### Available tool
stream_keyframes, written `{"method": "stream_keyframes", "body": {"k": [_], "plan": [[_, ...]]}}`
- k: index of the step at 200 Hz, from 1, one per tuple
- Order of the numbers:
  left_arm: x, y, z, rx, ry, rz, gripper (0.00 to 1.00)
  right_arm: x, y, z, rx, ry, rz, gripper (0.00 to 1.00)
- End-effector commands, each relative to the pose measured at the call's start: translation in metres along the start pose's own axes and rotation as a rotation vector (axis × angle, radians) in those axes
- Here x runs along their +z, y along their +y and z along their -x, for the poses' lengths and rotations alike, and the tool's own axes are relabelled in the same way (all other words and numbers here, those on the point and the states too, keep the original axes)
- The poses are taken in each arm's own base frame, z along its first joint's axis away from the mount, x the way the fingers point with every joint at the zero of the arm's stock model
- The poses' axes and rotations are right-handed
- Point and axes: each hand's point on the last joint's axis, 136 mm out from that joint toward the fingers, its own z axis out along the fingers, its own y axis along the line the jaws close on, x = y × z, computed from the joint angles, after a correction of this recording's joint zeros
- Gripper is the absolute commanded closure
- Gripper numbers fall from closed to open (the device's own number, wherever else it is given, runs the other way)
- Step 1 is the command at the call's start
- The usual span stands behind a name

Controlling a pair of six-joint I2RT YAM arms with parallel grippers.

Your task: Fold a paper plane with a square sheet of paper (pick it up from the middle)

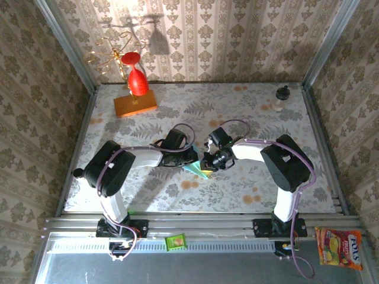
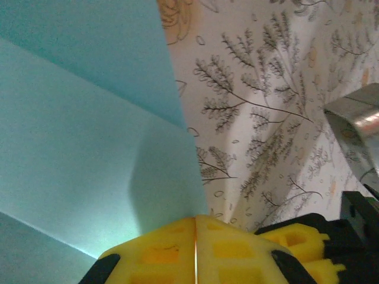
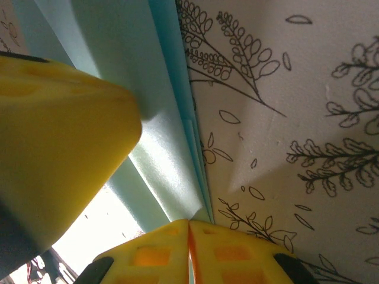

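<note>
While we are leaning over the surface (image 1: 249,192), our left claw (image 2: 195,220) and right claw (image 3: 188,225) are each pressing on the folded blue paper (image 1: 197,170).

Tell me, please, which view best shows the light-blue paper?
Left wrist: the thin light-blue folded paper spreads broad, creases plain. Right wrist shows its layered edges; top external, just a sliver.

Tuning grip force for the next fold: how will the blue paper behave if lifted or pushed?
Probably floppy: the paper looks thin, though its stacked folds should stiffen that edge. Likely very light, so a push would slide it across the table. With left gripper and right gripper both pressing on it, opposing pulls might tear it.
</note>
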Motion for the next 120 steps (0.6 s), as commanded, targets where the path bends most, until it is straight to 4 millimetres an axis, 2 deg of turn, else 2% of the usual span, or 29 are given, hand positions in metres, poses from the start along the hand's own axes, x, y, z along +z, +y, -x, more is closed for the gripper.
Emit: {"method": "stream_keyframes", "body": {"k": [1,30,68,89,120], "plan": [[0.005,0.000,0.003,-0.016,0.006,0.002,0.91,0.017,-0.087,-0.048,0.127,0.127,-0.312,0.87],[0.007,0.020,0.008,-0.048,0.002,0.068,0.91,0.017,-0.099,-0.054,0.128,0.137,-0.355,0.87],[0.002,0.036,0.020,-0.058,-0.015,0.097,0.91,0.017,-0.113,-0.063,0.131,0.156,-0.403,0.87],[-0.005,0.049,0.036,-0.063,-0.052,0.108,0.90,0.018,-0.117,-0.066,0.133,0.163,-0.417,0.88],[-0.018,0.065,0.071,-0.102,-0.128,0.087,0.89,0.020,-0.121,-0.068,0.138,0.170,-0.422,0.88]]}}
